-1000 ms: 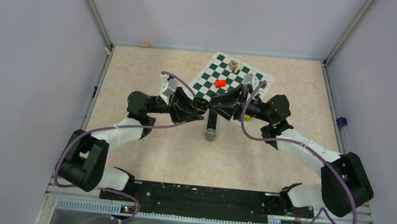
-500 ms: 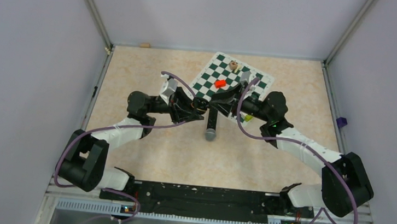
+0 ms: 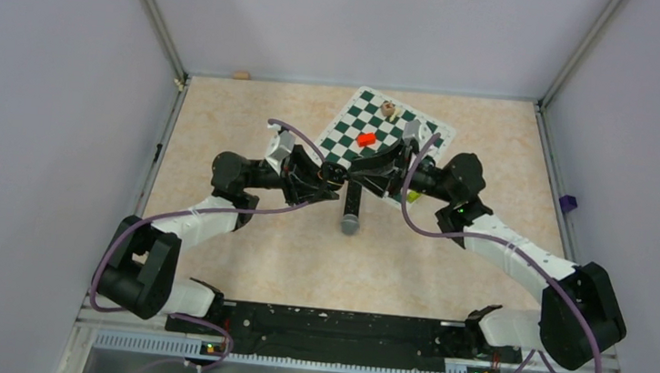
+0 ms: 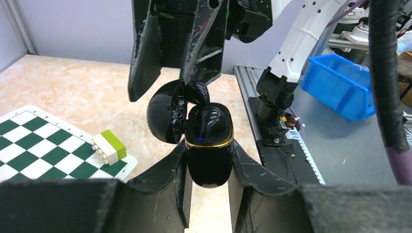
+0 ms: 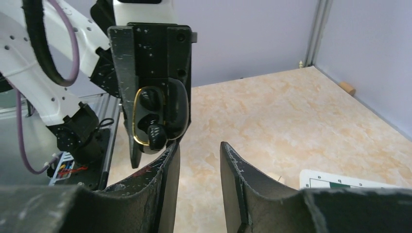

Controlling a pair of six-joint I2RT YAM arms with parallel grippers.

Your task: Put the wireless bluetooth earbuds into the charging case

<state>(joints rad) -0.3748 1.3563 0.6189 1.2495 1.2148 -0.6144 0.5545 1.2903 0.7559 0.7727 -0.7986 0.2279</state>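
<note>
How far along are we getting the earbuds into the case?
Done: the left gripper grips the charging case, lid open. In hand: one black earbud sits in the case mouth, poking past the rim, the right gripper open near it. Left: seating it; I can't see the other earbuds.

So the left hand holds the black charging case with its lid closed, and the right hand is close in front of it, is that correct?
Not quite. The lid is open, hinged back to one side, as the left wrist view shows. The rest holds: the left hand grips the black charging case, and the right hand is close in front of it.
</note>
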